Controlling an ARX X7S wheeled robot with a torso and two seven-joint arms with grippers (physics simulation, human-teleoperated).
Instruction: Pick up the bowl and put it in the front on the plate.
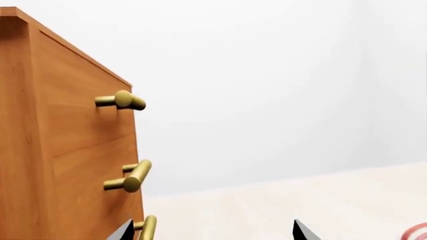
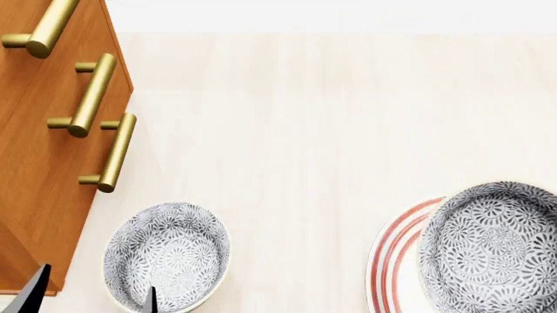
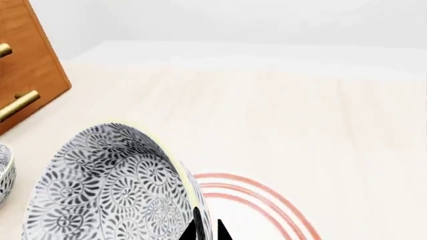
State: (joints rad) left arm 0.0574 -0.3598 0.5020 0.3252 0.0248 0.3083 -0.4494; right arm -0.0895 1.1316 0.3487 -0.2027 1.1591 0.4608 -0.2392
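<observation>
Head view: my bowl [image 2: 492, 251] sits at the lower right of the frame, over the plate [image 2: 392, 257], whose red rings show as an arc on the bowl's left side; whether the bowl rests on the plate or hangs just above it, I cannot tell from this view; a second patterned bowl [image 2: 167, 254] stands on the pale table [image 2: 304, 130] at lower left, well apart from the plate; the wooden drawer cabinet [image 2: 39, 163] with three brass handles [image 2: 91, 94] fills the left edge.

Right wrist view: bowl [image 3: 110, 185] tilted, large in the lower left of the frame; right gripper [image 3: 205, 231] at the bottom edge, its two dark fingertips [image 3: 193, 231] close together at the bowl's rim, pinching it, so the right gripper is clamped on the bowl; plate [image 3: 267, 205] rings visible just beside the rim, lower centre; the other bowl [image 3: 5, 170] cut by the left edge; cabinet [image 3: 30, 65] at upper left.

Left wrist view: left gripper [image 1: 213, 231], tips wide apart at the bottom edge with nothing between them, so it is released; cabinet [image 1: 67, 140] on the left of the frame, handles [image 1: 123, 100] facing me; a sliver of the plate's red ring [image 1: 417, 232] in the lower right corner.
</observation>
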